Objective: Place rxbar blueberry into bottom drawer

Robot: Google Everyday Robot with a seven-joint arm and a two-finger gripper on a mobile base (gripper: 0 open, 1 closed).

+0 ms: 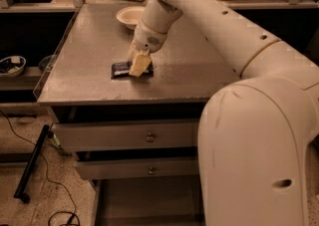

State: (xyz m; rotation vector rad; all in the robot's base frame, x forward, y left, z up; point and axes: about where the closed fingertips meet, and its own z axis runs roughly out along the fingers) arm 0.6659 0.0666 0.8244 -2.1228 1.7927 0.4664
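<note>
On top of the grey cabinet, the gripper [139, 64] is down at the rxbar blueberry [119, 69].

Up on the cabinet top [89, 46] the dark-wrapped bar lies flat near the front edge, a little left of the middle. The gripper's pale tip is planted right over its right-hand part, reaching in at a slant from the big cream arm [214, 18] that fills the right side of my view. I cannot tell whether it is clamped on the bar or merely resting against it. A white bowl [130, 17] sits well behind, toward the back edge. Below, two closed drawers show small round knobs, the upper one [150, 137] and the middle one [152, 170]. Beneath them the bottom drawer [144, 202] stands pulled out, a shallow grey tray. A black cable [52, 190] trails across the speckled floor at the left.
</note>
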